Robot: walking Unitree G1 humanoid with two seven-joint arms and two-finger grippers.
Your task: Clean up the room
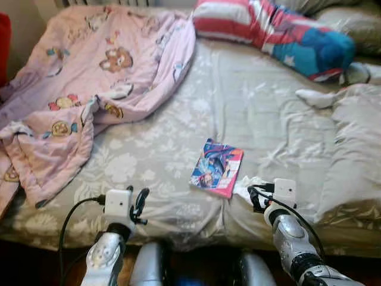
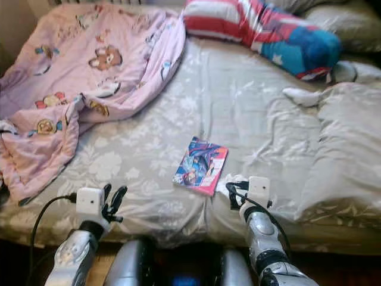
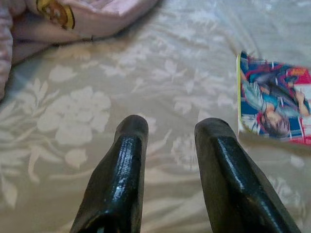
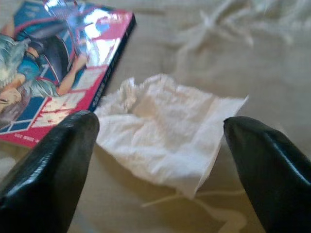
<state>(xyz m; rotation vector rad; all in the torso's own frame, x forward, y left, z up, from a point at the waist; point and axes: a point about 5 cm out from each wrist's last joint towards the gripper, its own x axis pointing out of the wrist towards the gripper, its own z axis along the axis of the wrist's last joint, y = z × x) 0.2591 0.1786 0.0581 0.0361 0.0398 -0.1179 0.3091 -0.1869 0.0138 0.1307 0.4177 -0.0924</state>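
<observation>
Tissue (image 4: 163, 133) between spread fingers of right end effector (image 4: 160, 141).

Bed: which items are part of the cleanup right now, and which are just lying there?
In play:
- crumpled tissue, between the open fingers of the right hand
- comic book, right beside the tissue

Lying about:
- pink blanket
- striped pillow
- white sock
- left hand, open over bare sheet

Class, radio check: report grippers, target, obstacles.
Right gripper open, straddling crumpled tissue. Left gripper open, idle over sheet. Comic book lies beside tissue.
</observation>
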